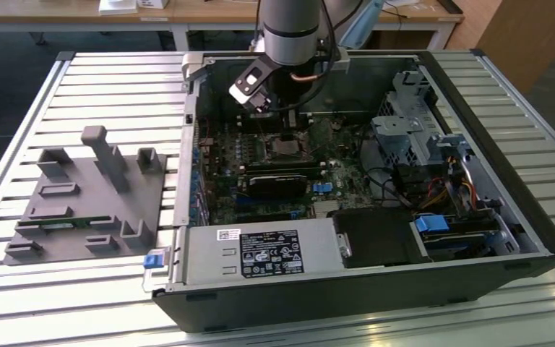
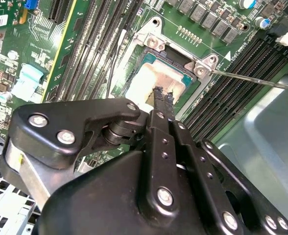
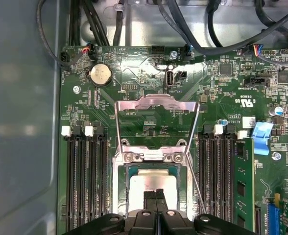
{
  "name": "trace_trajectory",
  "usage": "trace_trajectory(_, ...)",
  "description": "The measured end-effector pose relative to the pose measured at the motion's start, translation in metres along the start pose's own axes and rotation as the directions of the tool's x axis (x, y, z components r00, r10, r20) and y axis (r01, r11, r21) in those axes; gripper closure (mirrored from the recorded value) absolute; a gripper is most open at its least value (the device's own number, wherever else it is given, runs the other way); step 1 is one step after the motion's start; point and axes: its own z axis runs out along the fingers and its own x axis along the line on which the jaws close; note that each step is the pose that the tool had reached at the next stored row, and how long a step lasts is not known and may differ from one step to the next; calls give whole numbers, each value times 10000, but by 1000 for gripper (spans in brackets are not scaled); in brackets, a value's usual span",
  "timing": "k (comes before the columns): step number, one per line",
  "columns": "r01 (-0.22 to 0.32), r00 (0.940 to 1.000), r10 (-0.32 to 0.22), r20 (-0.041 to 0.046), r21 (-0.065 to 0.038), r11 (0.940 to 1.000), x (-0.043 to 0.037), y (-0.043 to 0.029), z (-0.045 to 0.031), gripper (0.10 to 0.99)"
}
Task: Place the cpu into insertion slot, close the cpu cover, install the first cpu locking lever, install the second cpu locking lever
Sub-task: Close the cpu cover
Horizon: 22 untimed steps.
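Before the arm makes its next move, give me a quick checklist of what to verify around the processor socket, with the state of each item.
1. Chip in place: ok. The chip lies flat inside the socket rim.
2. Cover closed: not ok. The cover is swung open, away from the chip.
3. Lever latched: not ok. One thin lever sticks out free beside the socket.
4. Gripper empty: ok. The gripper is shut with nothing between its fingers, tips right over the chip.
5. Tips touching the chip: cannot tell.
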Motion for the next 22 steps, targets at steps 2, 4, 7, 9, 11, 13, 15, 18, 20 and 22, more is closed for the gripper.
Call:
trace_trajectory(2,0,10000,0,1,1,10000,0,0,-6,980)
trace_trajectory(4,0,10000,0,0,0,10000,0,1,-10,980)
trace_trajectory(7,0,10000,0,1,1,10000,0,1,-20,980)
trace_trajectory(9,0,10000,0,1,1,10000,0,1,-21,980)
trace_trajectory(11,0,10000,0,0,1,10000,0,1,-22,980)
trace_trajectory(13,0,10000,0,0,1,10000,0,1,-22,980)
trace_trajectory(15,0,10000,0,2,2,10000,0,1,-24,980)
trace_trajectory(18,0,10000,0,1,1,10000,0,2,-35,980)
trace_trajectory(20,0,10000,0,2,1,10000,0,3,-55,980)
trace_trajectory(22,0,10000,0,0,0,10000,0,4,-87,980)
